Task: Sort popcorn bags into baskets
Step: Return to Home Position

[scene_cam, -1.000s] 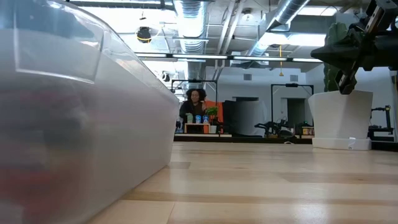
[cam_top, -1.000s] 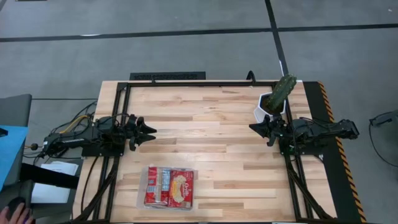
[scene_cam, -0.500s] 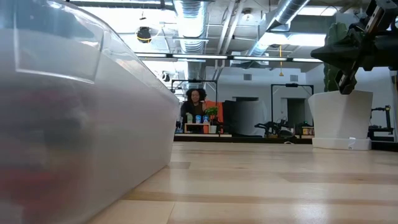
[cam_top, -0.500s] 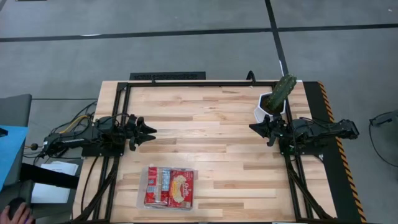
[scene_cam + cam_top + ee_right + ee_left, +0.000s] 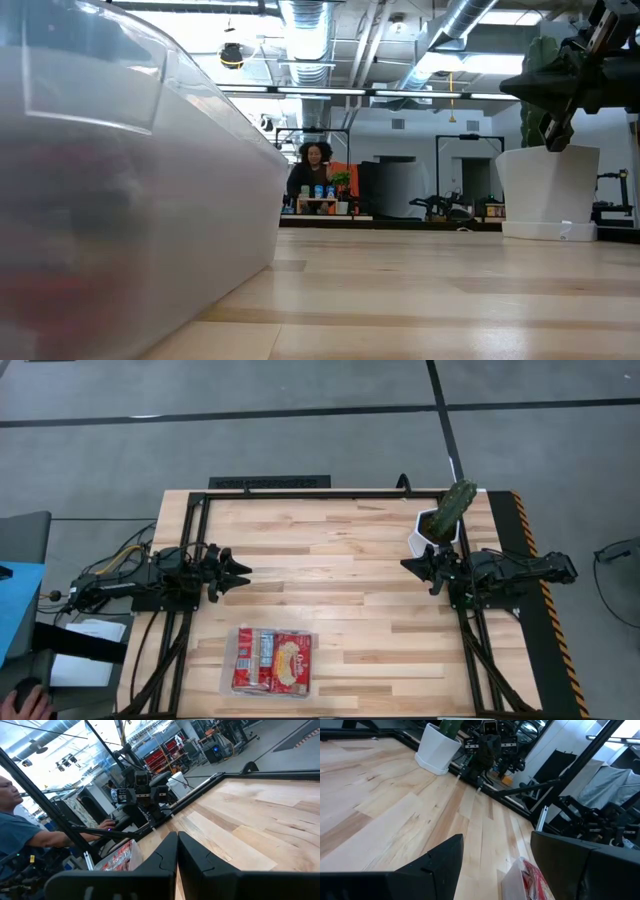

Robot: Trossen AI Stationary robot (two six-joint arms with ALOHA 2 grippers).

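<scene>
Since all visible popcorn bags (image 5: 272,660) lie in the clear tray (image 5: 120,200) near the desk (image 5: 340,560) edge, judge sorting complete; jaws of your left arm (image 5: 150,575) stand wide, those of the right arm (image 5: 510,570) closed, both parked empty

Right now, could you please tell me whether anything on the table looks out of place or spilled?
Nothing stands out. The glossy red popcorn bags lie together inside the shallow clear plastic tray, none loose on the wooden table. The open left hand and shut right hand sit empty at opposite table sides.
</scene>
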